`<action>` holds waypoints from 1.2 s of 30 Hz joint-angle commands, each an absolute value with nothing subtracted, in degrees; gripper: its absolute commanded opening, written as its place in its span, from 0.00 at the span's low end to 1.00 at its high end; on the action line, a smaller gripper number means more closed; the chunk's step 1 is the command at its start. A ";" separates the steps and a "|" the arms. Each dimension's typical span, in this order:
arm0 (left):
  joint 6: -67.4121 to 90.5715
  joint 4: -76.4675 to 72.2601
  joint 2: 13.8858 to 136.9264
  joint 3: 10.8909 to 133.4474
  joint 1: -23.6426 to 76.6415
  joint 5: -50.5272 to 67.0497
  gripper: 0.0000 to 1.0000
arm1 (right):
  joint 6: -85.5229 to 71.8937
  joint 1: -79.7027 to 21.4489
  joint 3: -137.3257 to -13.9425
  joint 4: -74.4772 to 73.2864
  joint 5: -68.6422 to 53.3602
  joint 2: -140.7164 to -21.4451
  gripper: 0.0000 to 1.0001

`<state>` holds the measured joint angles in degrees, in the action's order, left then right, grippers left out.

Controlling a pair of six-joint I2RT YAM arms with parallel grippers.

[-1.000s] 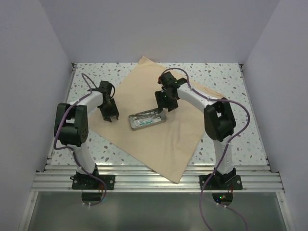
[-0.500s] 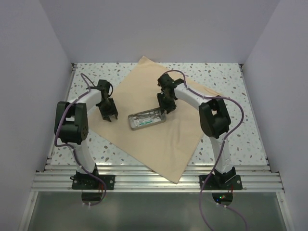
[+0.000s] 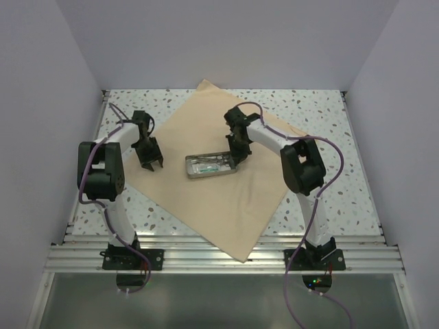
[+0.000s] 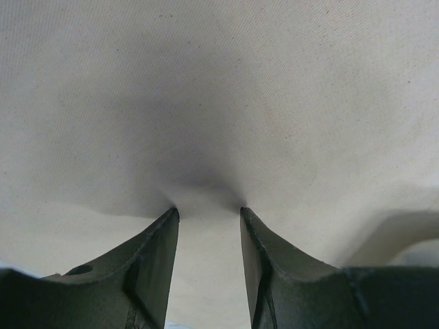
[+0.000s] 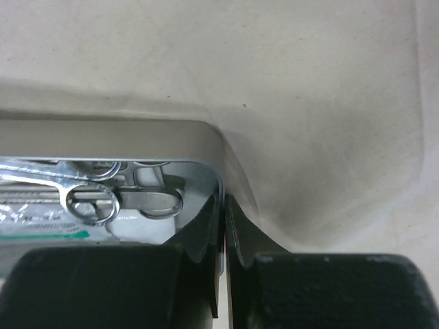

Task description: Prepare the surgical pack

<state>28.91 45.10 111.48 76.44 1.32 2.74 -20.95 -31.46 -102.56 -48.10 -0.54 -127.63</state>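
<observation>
The surgical pack [image 3: 226, 199] is a wide tan sheet lying flat as a diamond on the speckled table. A small metal tray [image 3: 211, 175] holding steel scissors and forceps [image 5: 89, 202] sits at the sheet's middle. My right gripper [image 3: 236, 156] is shut on the tray's right-hand wall [image 5: 218, 179], one finger inside and one outside [image 5: 223, 197]. My left gripper [image 3: 152, 164] stands open near the sheet's left corner. Its two tips [image 4: 207, 211] press down on the cloth [image 4: 219, 96], which puckers slightly between them.
White walls close in the table on the left, back and right. The aluminium rail [image 3: 219, 257] runs along the near edge by the arm bases. The sheet's near corner [image 3: 243, 259] reaches that rail. Bare speckled tabletop [image 3: 329, 123] shows at the back right.
My right gripper came down and closed on the tray's right wall. The tray turned a little and the sheet's near corner slid left. My left gripper shifted slightly left and back.
</observation>
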 commanded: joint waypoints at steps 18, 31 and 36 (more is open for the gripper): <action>25.40 44.21 113.99 77.78 -1.76 -0.26 0.46 | -15.82 -28.74 -111.35 -53.96 8.62 -128.67 0.00; 24.61 41.75 108.20 77.78 -1.67 4.39 0.56 | -14.68 -28.74 -113.03 -53.09 7.38 -131.92 0.00; 25.66 41.22 104.95 78.40 -1.67 4.13 0.60 | -14.50 -28.74 -112.94 -53.17 7.21 -132.28 0.00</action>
